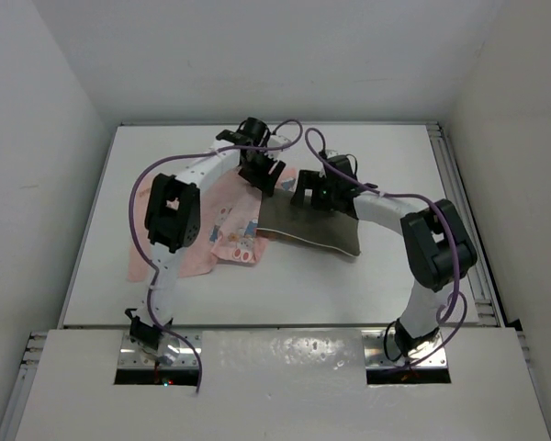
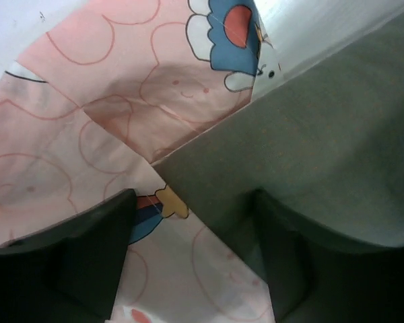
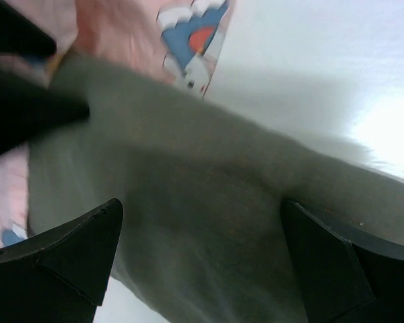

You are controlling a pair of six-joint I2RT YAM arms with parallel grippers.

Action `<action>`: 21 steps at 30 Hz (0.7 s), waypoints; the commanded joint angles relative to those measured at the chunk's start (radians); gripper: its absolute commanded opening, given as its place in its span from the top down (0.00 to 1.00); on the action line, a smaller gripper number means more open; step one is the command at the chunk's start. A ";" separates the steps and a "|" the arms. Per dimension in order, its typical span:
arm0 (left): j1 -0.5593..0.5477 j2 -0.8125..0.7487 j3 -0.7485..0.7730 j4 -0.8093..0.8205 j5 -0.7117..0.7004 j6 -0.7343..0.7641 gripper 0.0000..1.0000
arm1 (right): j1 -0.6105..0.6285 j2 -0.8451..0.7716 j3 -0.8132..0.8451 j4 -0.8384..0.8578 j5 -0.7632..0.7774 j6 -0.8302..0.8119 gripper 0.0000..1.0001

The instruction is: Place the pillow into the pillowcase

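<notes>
Two tools stand spread, and neither pinches anything. Beneath the left tool the edge of the pillow meets the pillowcase. Pink cloth lies under one finger and grey cushion under the other. The right tool, just beside it, hangs wide over the pillow's surface, with the printed cloth off to one side of its fingers.

Risks, as judged:
- With nothing gripped, the case mouth may lie flat, and a push would ride the pillow over the cloth, not into it.
- Thin cloth may bunch or drag across the worktop if a finger catches a single layer.
- Whether any corner is already inside cannot be told.

Both arms reach forward and bend inward, wrists tipped down, meeting over the seam between the two items. Most of the pillow lies bare beneath the right forearm.
</notes>
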State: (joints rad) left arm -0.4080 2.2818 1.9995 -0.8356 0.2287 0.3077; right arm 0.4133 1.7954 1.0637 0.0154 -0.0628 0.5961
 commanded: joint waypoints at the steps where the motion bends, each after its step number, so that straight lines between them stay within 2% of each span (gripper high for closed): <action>1: 0.002 0.016 0.067 0.038 -0.069 -0.030 0.45 | 0.038 0.027 -0.027 0.007 -0.102 -0.029 0.02; 2: -0.002 0.018 0.062 0.039 -0.068 -0.033 0.56 | 0.053 0.019 -0.068 0.053 -0.111 -0.021 0.06; 3: -0.005 0.013 0.055 0.044 -0.062 -0.039 0.77 | 0.061 0.016 -0.088 0.081 -0.117 -0.018 0.09; 5: -0.006 -0.007 0.035 0.058 -0.040 -0.042 0.89 | 0.076 0.004 -0.117 0.139 -0.124 0.001 0.23; 6: -0.009 -0.013 0.032 0.058 -0.029 -0.042 0.93 | 0.078 0.004 -0.123 0.144 -0.129 0.004 0.45; 7: -0.012 -0.021 0.028 0.061 -0.022 -0.041 1.00 | 0.081 0.005 -0.122 0.144 -0.138 0.002 0.59; 8: -0.017 -0.033 0.028 0.066 -0.025 -0.039 1.00 | 0.081 0.010 -0.113 0.141 -0.144 0.001 0.74; 9: -0.021 -0.041 0.031 0.069 -0.020 -0.038 1.00 | 0.081 0.012 -0.108 0.136 -0.155 -0.001 0.98; 14: -0.048 -0.091 0.041 0.062 -0.008 -0.009 0.99 | 0.085 -0.020 -0.110 0.150 -0.187 -0.041 1.00; 15: -0.048 -0.102 0.038 0.062 -0.009 -0.002 0.85 | 0.087 -0.040 -0.117 0.156 -0.189 -0.045 1.00; 17: -0.049 -0.120 0.022 0.059 -0.025 0.011 0.82 | 0.085 -0.057 -0.129 0.170 -0.184 -0.055 1.00; 19: -0.048 -0.122 0.004 0.061 -0.069 0.022 0.85 | 0.087 -0.067 -0.130 0.167 -0.189 -0.061 1.00; 20: -0.043 -0.122 -0.005 0.064 -0.086 0.031 0.90 | 0.085 -0.067 -0.128 0.164 -0.192 -0.062 1.00; 21: -0.043 -0.122 -0.014 0.067 -0.119 0.034 0.99 | 0.085 -0.068 -0.128 0.163 -0.198 -0.061 1.00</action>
State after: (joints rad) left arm -0.4446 2.2303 2.0064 -0.8017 0.1791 0.3103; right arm 0.4816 1.7744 0.9371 0.1486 -0.2073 0.5552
